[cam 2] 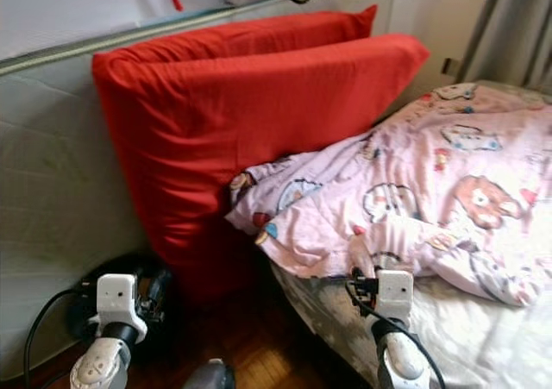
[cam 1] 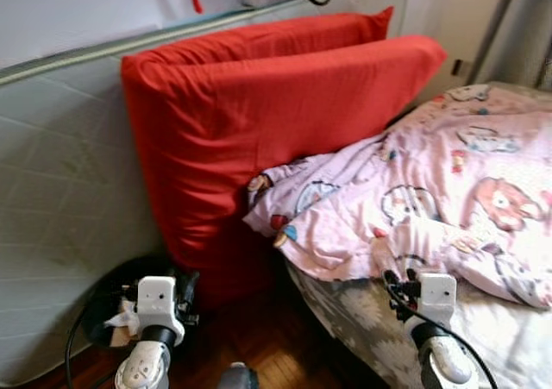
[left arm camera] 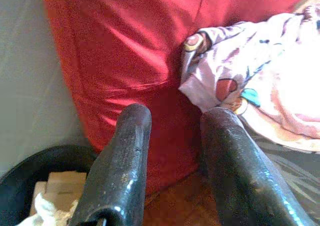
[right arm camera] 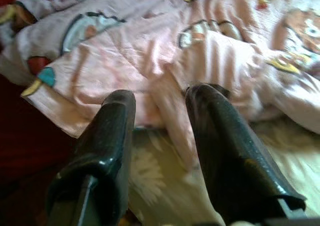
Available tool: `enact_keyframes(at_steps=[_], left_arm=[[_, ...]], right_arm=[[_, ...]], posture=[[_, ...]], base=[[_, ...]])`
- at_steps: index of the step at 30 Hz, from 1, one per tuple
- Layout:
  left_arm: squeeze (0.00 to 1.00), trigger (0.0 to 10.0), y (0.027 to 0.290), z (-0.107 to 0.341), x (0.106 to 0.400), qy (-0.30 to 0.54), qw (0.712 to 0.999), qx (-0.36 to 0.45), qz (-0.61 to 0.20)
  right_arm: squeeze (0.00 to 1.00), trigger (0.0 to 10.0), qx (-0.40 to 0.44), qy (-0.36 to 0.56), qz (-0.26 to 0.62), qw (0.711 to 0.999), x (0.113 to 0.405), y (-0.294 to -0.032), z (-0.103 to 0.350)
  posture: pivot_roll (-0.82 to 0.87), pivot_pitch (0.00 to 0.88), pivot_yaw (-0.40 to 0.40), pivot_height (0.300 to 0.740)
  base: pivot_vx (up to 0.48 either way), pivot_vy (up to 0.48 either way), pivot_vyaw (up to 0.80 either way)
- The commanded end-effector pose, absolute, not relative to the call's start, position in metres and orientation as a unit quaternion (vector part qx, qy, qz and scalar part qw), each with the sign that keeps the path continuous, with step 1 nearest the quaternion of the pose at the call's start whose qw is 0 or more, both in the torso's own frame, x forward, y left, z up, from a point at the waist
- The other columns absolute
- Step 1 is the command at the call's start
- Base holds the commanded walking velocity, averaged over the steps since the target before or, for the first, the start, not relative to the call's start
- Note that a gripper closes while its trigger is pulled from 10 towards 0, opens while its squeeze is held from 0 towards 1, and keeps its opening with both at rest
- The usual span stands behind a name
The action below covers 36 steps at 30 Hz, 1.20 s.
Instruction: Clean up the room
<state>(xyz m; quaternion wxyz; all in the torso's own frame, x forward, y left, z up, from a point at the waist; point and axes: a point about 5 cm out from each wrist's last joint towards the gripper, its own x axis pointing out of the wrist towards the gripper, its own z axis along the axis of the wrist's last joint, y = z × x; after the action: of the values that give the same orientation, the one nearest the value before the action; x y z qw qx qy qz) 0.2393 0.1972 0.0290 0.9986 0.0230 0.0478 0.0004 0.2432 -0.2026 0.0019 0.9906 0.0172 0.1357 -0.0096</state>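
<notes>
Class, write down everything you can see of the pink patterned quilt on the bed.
The pink quilt is soft, creased cloth printed with cartoon figures in red, blue and brown. It lies crumpled in a heap on the bed, over a grey patterned sheet. One corner hangs past the bed's edge and presses against the red cushion. The right pincer hovers open close over its near edge.

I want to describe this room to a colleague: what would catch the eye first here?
The big red cushion stands out, propped upright against a pale quilted mattress by the wall. Beside it, on the robot's right, a crumpled pink cartoon-print blanket spills over the bed's edge. Low down, the left pincer is open near a black bin; the right pincer is open at the blanket's hem.
</notes>
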Motion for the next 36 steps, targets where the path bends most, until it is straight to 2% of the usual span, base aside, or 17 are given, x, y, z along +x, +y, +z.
enact_keyframes(at_steps=[1,21,32,36], left_arm=[[0.00,10.0,0.1995,0.0308,0.2405,0.048,0.999,0.018,0.004],[0.00,10.0,0.1993,0.0296,0.2439,0.052,0.999,0.008,0.011],[0.00,10.0,0.1988,0.0299,0.2451,0.052,0.999,0.002,0.010],[0.00,10.0,0.1991,0.0304,0.2459,0.051,0.999,0.002,0.009]], right_arm=[[0.00,10.0,0.022,0.127,-0.001,0.992,0.2460,-0.1991,0.0036],[0.00,10.0,0.022,0.129,-0.003,0.991,0.2471,-0.2033,0.0008],[0.00,10.0,0.018,0.131,0.033,0.991,0.2463,-0.1965,-0.0011],[0.00,10.0,0.020,0.127,0.035,0.991,0.2469,-0.1952,-0.0003]], posture=[[0.01,0.000,0.054,0.625],[0.00,0.000,0.046,0.625],[0.00,0.000,0.044,0.625],[0.00,0.000,0.046,0.625]], base=[[0.000,0.000,0.00],[0.000,0.000,0.00],[0.000,0.000,0.00],[0.000,0.000,0.75]])
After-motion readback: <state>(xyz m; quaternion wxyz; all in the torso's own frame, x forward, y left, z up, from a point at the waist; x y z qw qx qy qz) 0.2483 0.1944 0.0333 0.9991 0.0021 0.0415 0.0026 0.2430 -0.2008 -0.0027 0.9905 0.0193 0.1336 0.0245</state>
